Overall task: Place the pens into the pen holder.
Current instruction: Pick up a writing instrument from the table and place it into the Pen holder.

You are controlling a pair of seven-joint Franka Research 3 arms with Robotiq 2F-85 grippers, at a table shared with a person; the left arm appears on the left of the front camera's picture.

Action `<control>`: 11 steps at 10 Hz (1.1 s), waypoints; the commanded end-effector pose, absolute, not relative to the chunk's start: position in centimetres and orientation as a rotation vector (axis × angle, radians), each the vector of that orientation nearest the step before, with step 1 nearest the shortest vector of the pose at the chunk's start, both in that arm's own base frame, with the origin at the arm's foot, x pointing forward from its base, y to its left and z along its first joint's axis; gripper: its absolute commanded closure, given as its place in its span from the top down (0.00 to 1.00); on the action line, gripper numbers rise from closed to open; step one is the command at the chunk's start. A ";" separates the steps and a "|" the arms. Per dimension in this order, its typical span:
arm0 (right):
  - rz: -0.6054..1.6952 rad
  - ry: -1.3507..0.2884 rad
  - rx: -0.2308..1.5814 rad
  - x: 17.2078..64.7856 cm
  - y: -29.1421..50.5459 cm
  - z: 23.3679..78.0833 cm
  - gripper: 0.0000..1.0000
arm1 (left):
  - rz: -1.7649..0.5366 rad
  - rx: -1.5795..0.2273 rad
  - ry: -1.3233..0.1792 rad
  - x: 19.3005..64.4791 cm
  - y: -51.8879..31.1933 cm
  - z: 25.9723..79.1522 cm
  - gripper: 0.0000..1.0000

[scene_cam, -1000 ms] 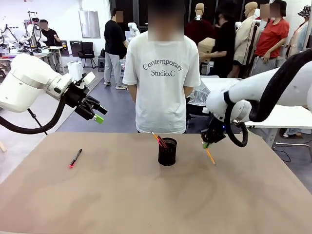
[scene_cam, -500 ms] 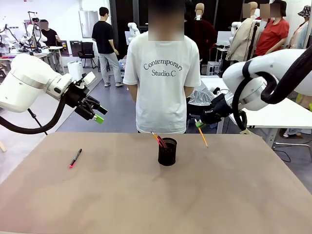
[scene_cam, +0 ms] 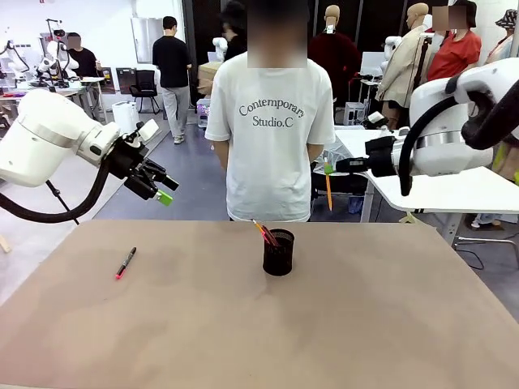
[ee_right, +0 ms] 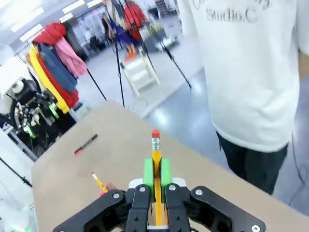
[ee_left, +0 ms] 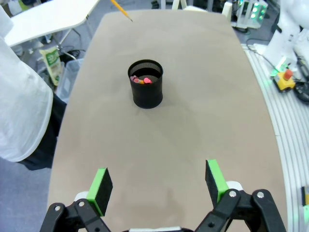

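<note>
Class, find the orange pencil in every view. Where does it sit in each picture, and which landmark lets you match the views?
Front view: the pencil hangs from the right gripper, right of centre.
Left wrist view: the pencil is at the top edge, left of centre.
Right wrist view: the pencil is at bottom centre, between the green pads.
Shared landmark: the person's white T-shirt.

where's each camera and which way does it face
Front view: between the two arms it shows, faces across the brown table at the person.
Left wrist: looks down past open green-padded fingers at the black mesh pen holder.
Right wrist: looks along shut fingers clamping the orange-yellow pencil, toward the person.
Shared: the pencil, front and right wrist.
</note>
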State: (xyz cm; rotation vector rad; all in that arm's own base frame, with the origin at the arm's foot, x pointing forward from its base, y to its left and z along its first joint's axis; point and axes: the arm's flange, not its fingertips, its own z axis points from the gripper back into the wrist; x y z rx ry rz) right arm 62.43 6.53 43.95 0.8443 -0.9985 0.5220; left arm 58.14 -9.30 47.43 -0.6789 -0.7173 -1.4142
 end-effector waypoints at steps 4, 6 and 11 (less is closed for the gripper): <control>0.522 -0.998 0.844 62.4 6.5 43.9 0.00 | -1.408 -0.682 -0.725 58.1 -9.3 47.5 1.00; 0.527 -1.018 0.864 61.8 6.1 43.4 0.00 | -1.408 -0.682 -0.725 58.1 -9.3 47.5 1.00; 0.771 -1.087 1.165 59.7 8.9 41.0 0.00 | -1.408 -0.682 -0.725 58.1 -9.3 47.5 1.00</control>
